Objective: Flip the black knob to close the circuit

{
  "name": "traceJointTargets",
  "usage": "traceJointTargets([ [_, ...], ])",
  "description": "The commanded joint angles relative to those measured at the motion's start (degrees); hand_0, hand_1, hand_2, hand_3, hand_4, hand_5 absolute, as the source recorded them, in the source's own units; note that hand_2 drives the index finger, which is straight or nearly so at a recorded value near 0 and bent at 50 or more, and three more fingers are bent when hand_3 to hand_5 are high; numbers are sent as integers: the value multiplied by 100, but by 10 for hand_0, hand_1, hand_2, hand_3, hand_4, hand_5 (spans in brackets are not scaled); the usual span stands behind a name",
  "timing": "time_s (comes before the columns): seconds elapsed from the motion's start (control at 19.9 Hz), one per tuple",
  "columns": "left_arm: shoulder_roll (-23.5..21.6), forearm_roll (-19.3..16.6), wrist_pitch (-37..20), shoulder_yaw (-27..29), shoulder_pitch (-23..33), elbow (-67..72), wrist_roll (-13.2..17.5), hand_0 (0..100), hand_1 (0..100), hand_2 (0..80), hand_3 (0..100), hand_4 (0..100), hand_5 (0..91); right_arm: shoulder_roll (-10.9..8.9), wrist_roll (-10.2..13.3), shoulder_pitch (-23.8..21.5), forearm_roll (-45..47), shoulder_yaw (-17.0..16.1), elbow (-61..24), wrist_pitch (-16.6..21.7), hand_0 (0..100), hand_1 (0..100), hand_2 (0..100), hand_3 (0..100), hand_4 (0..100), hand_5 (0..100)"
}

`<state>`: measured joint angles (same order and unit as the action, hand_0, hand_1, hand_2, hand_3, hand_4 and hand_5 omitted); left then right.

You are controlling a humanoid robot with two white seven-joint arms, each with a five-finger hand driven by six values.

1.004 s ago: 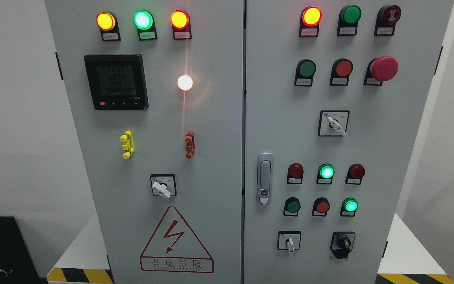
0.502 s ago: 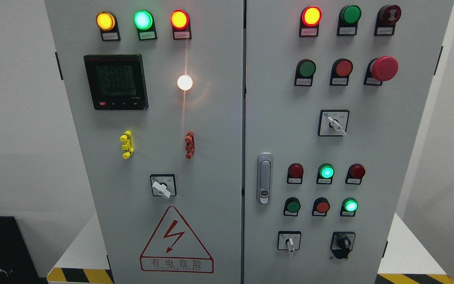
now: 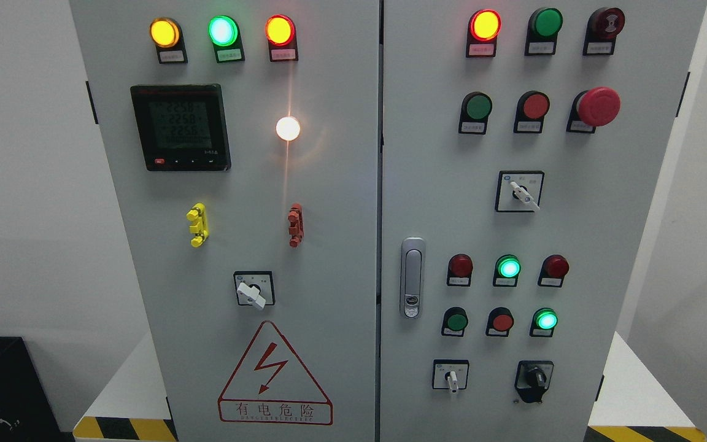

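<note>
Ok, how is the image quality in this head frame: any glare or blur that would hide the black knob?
Head view: sharp and evenly lit overall. The white lamp is blown out, throwing a vertical streak of flare up and down the left door. The lit indicator lamps bloom slightly. The meter display is dim, its digits hard to read. The black knob at lower right is in focus and free of glare. Neither hand is in view.

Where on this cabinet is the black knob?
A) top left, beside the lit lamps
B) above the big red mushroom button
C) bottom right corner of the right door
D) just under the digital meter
C: the black knob sits lowest on the right door, right of a white-handled switch.
</note>
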<state>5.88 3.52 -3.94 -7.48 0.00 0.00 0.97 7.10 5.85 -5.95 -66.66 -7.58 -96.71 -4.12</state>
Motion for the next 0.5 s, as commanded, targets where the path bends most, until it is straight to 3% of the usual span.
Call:
traceJointTargets([
  [0.0, 1, 0, -2, -7, 123, -132, 0, 120, 556, 0, 0, 0, 0, 2, -127, 147, -294, -7, -735, -158, 0, 43, 884, 992, 882, 966],
  [0.25, -8, 0, -2, 1, 123, -132, 0, 120, 556, 0, 0, 0, 0, 19, -505, 384, -444, -42, -709, -282, 0, 40, 883, 993, 883, 963],
  [0.45, 1, 0, -2, 1, 123, -132, 0, 120, 556, 0, 0, 0, 0, 19, -506, 560, -619, -59, -604, -369, 0, 43, 883, 994, 883, 963],
])
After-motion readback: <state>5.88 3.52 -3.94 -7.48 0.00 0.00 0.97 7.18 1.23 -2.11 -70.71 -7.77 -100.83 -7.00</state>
